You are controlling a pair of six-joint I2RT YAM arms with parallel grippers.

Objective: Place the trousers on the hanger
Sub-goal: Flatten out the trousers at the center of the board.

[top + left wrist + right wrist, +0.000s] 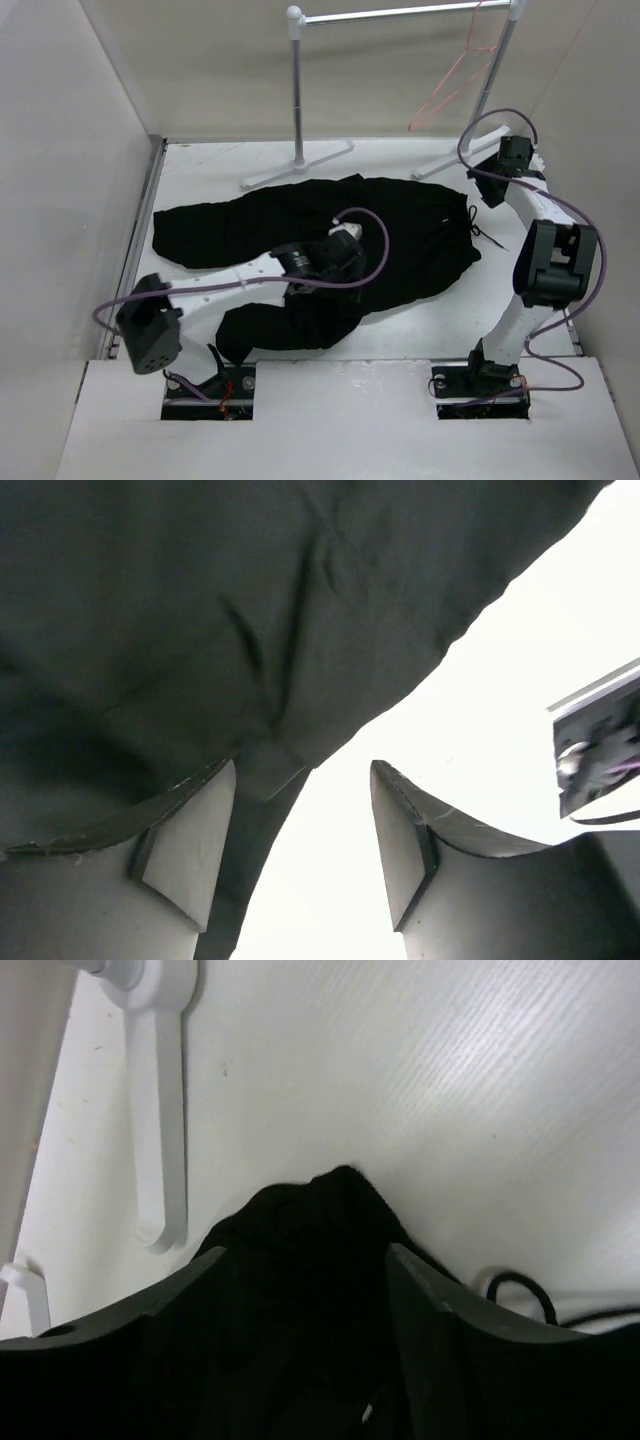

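Note:
The black trousers (300, 225) lie spread flat across the table, waist to the right with the drawstring (482, 228) trailing off it. The pink hanger (455, 80) hangs from the rail at the back right, apart from both arms. My left gripper (345, 238) hovers over the middle of the trousers; in the left wrist view it (303, 770) is open, with the fabric (200, 610) by the left finger and bare table in the gap. My right gripper (497, 180) is at the waist's far right corner; it (305, 1250) is open over the black cloth (320, 1220).
A white and metal clothes rail (296, 90) stands at the back, its feet (298, 165) on the table close behind the trousers; one foot (165, 1110) shows in the right wrist view. Walls enclose the left and right sides.

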